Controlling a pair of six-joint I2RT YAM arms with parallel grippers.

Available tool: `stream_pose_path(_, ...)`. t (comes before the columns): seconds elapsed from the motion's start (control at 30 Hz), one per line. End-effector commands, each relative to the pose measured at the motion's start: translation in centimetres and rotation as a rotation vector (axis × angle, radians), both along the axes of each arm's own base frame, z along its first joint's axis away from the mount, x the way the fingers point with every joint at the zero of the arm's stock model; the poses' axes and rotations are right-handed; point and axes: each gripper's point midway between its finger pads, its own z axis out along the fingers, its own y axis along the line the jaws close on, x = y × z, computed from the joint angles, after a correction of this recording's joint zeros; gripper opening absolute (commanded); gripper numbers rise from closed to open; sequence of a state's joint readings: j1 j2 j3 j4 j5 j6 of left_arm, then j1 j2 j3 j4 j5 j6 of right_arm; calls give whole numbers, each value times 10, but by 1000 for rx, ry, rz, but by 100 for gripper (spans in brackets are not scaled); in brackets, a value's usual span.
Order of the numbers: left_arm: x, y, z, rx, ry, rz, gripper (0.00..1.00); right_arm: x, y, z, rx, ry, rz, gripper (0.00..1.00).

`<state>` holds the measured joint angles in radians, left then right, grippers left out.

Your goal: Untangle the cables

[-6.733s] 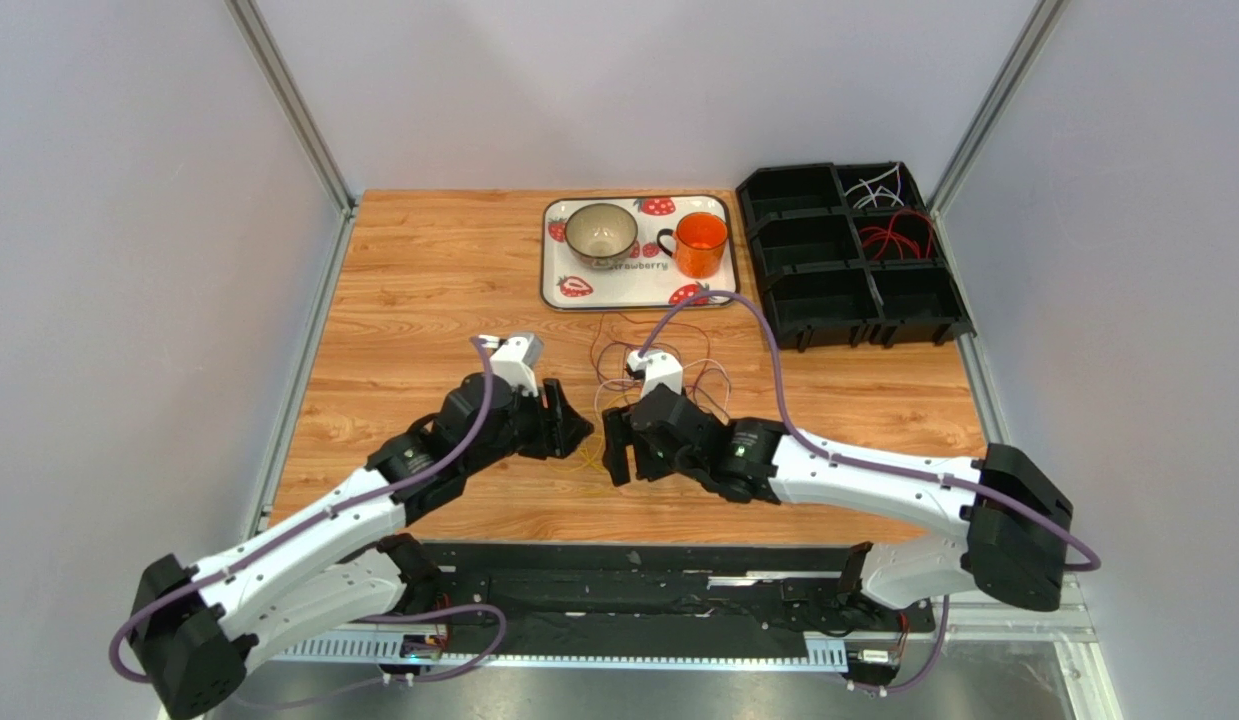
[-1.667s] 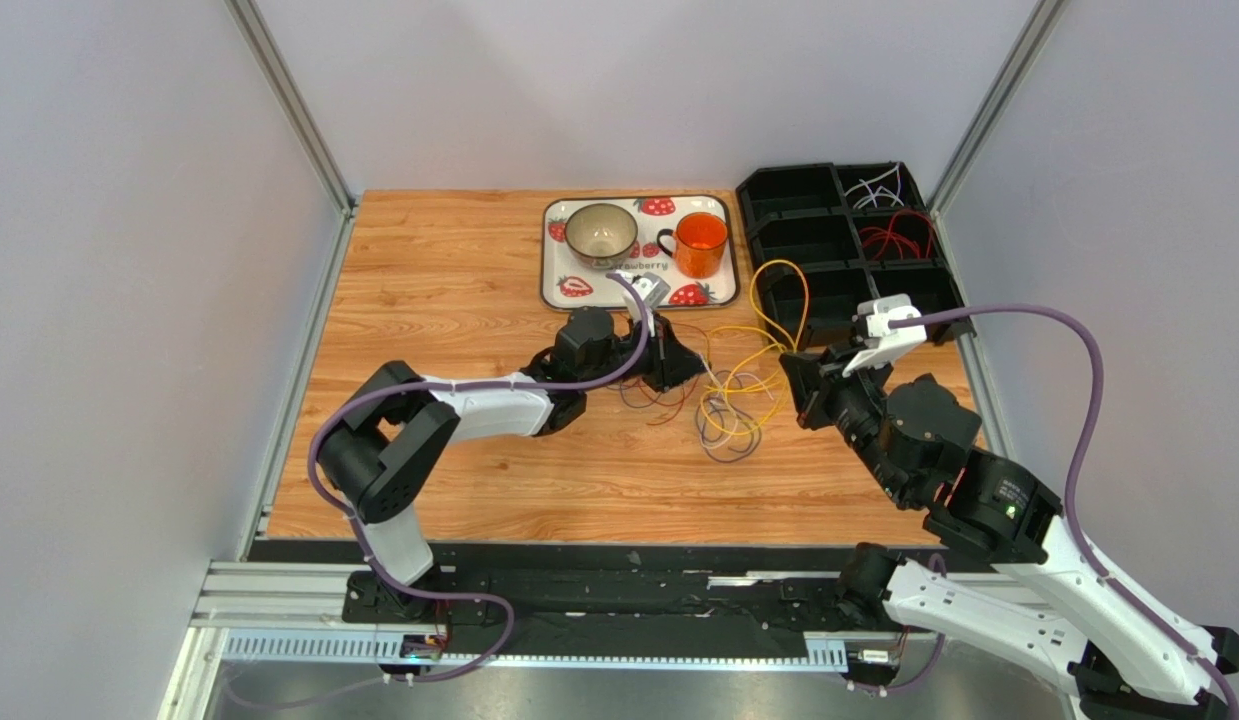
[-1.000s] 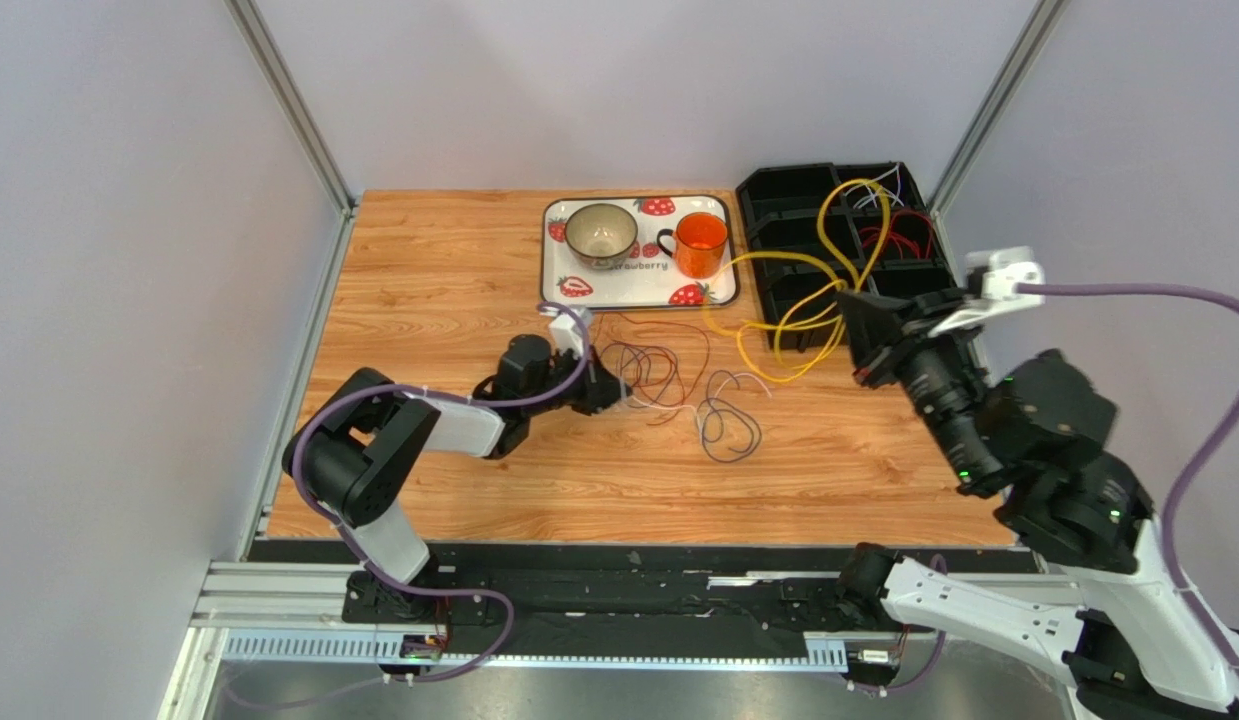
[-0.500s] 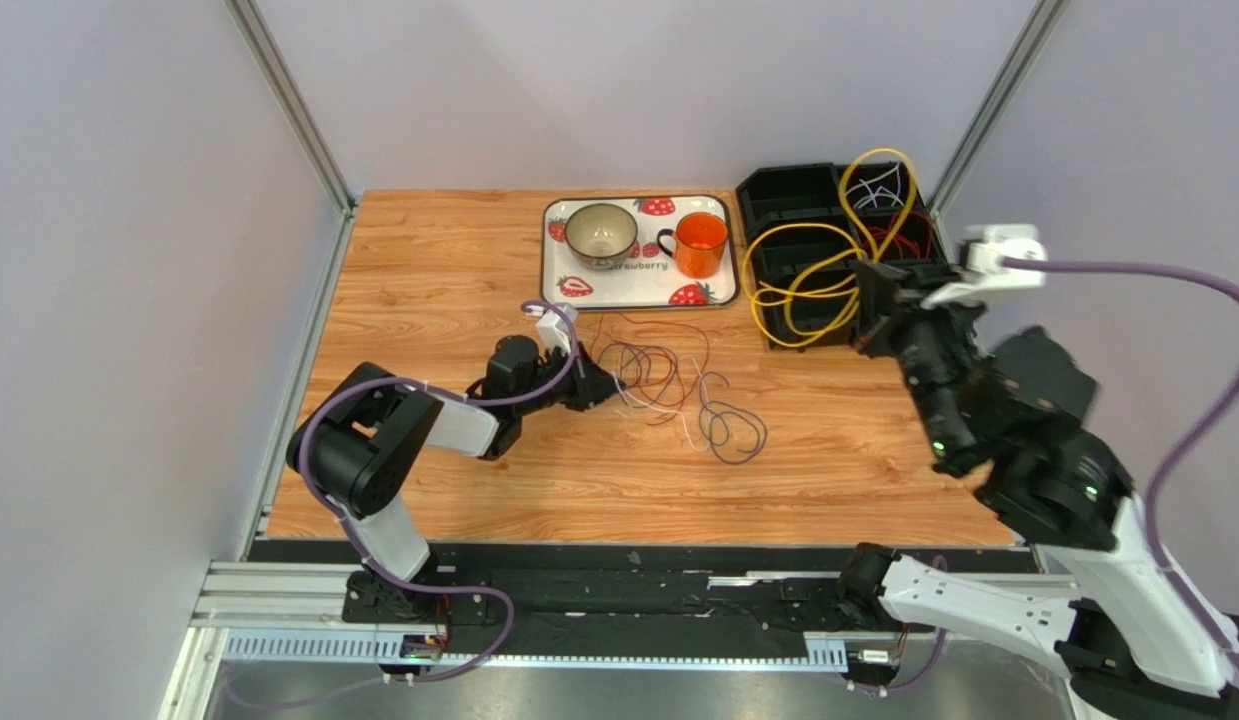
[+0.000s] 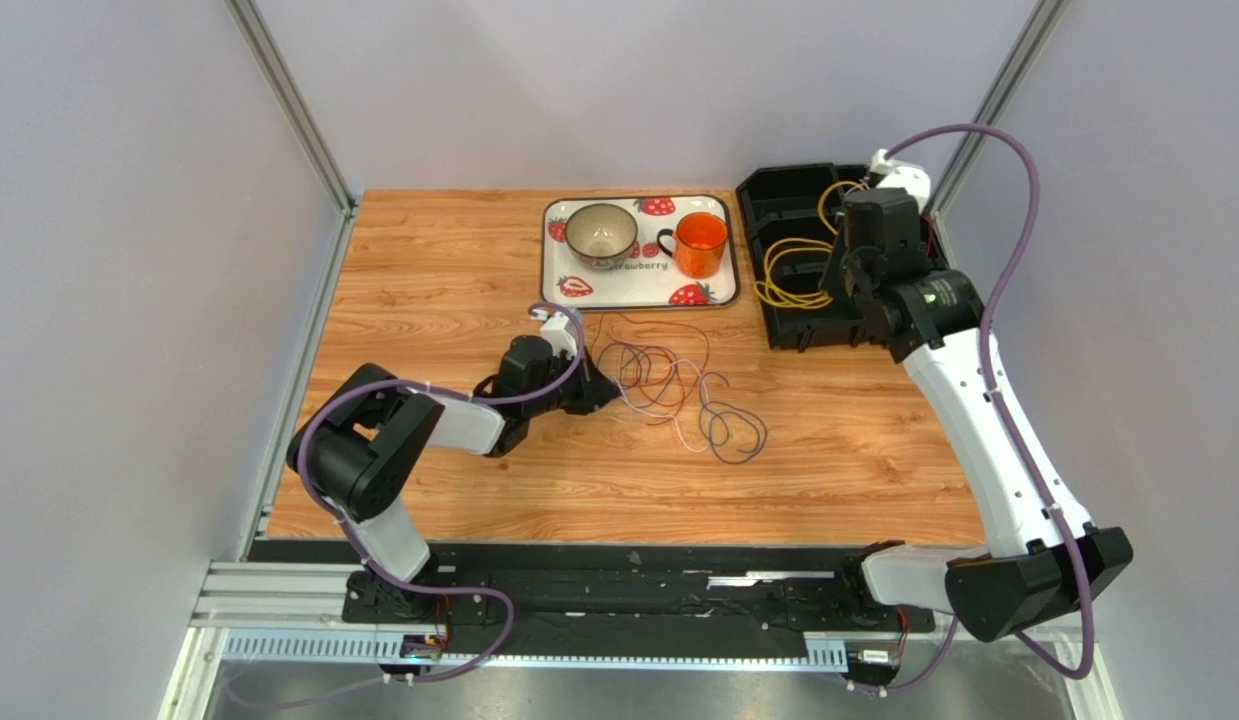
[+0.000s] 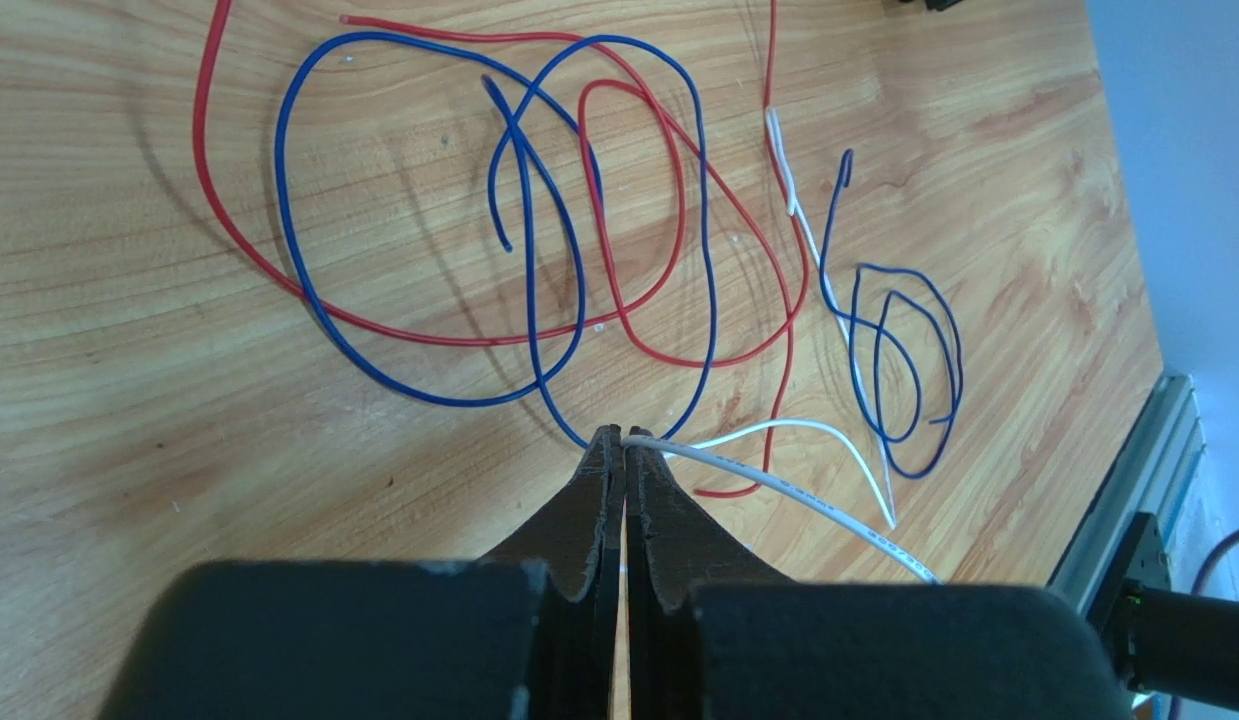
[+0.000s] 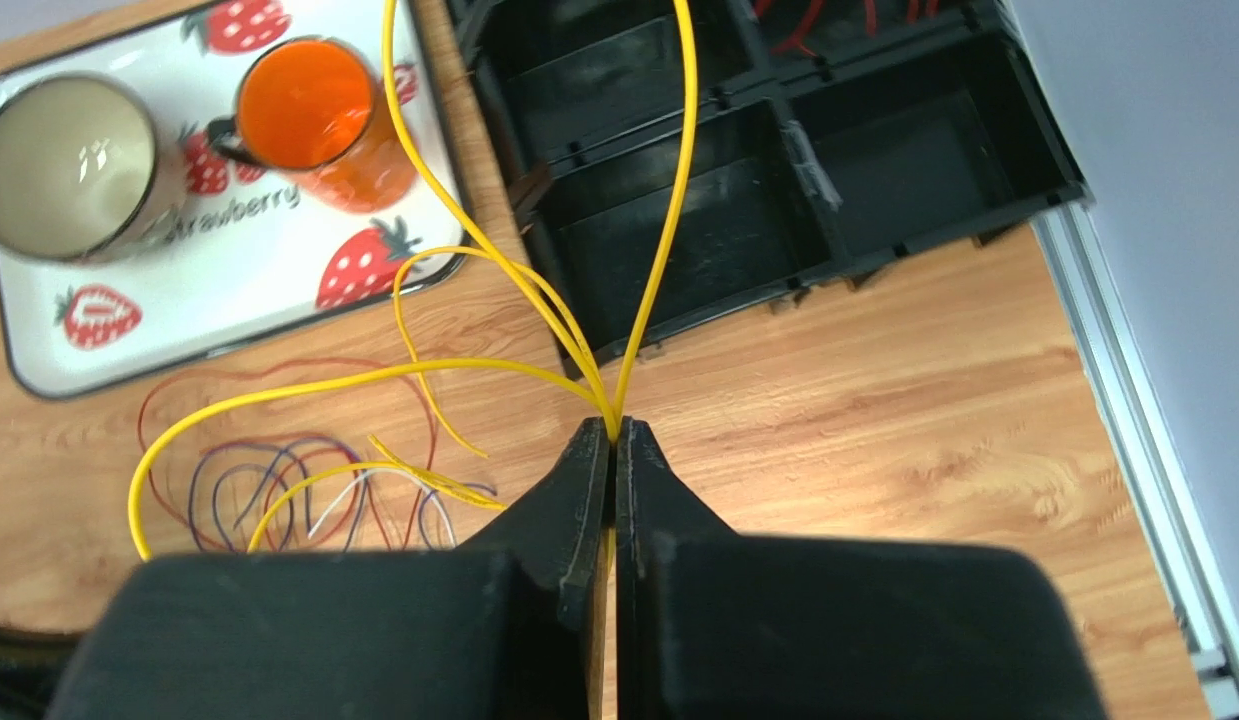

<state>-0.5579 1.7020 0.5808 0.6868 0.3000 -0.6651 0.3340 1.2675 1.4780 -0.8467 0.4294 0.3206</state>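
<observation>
A tangle of red, blue and white cables (image 5: 673, 384) lies on the wooden table. My left gripper (image 5: 592, 396) sits low at its left edge, shut on the white cable (image 6: 791, 495), which trails right from the fingertips of that gripper (image 6: 625, 438). Red cable (image 6: 475, 342) and blue cable (image 6: 430, 398) loops lie ahead of it. My right gripper (image 7: 612, 431) is shut on a bunch of yellow cables (image 7: 675, 180), separate from the tangle. In the top view these yellow cables (image 5: 791, 273) hang over the black divided bin (image 5: 821, 327), beside the right gripper (image 5: 839, 279).
A strawberry-print tray (image 5: 558, 252) at the back holds a bowl (image 5: 600, 231) and an orange mug (image 5: 702, 240). The bin's far compartments hold white and red cables. Metal frame posts and grey walls border the table on both sides.
My right arm has swung back and right, carrying the yellow cables away from the tangle to above the black bin. The left gripper has closed on the white cable and is now nearly still.
</observation>
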Motion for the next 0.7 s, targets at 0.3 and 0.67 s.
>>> stream_pose_path(0.3,15,-7,28,8,-84,6,0,32,-40,-7,149,0,-158,0)
stream_pose_path(0.67,13,-7,29,7,-82,0,0,61,-47,-41,128,84,-201,0)
